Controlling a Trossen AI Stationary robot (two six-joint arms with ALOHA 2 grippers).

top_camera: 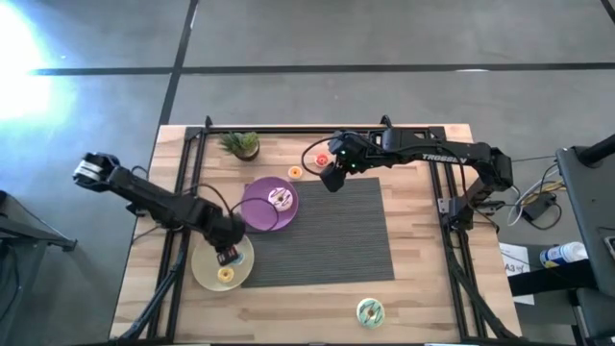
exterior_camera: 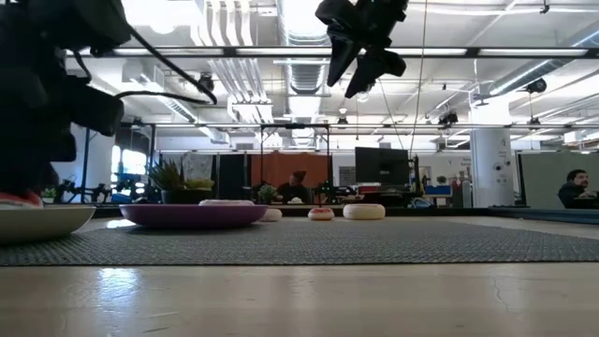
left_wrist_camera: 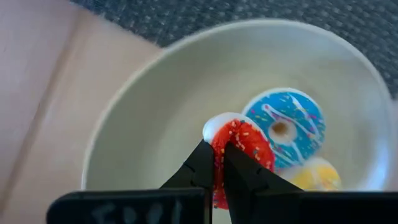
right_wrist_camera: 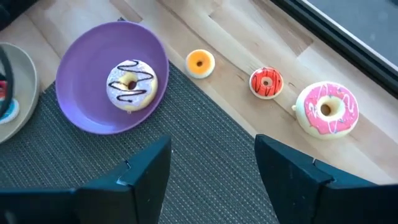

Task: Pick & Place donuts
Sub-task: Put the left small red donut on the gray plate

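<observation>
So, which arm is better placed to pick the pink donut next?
The right arm, probably. Its open gripper hangs above the mat edge near the pink donut. The left gripper is busy: shut on a red donut over the yellow plate.

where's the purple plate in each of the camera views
High view: the purple plate sits left of centre, at the grey mat's left edge.
Low view: purple plate left of centre, seen edge-on.
Left wrist view: not in it.
Right wrist view: purple plate at upper left.
Shared landmark: the white donut lying on it.
</observation>
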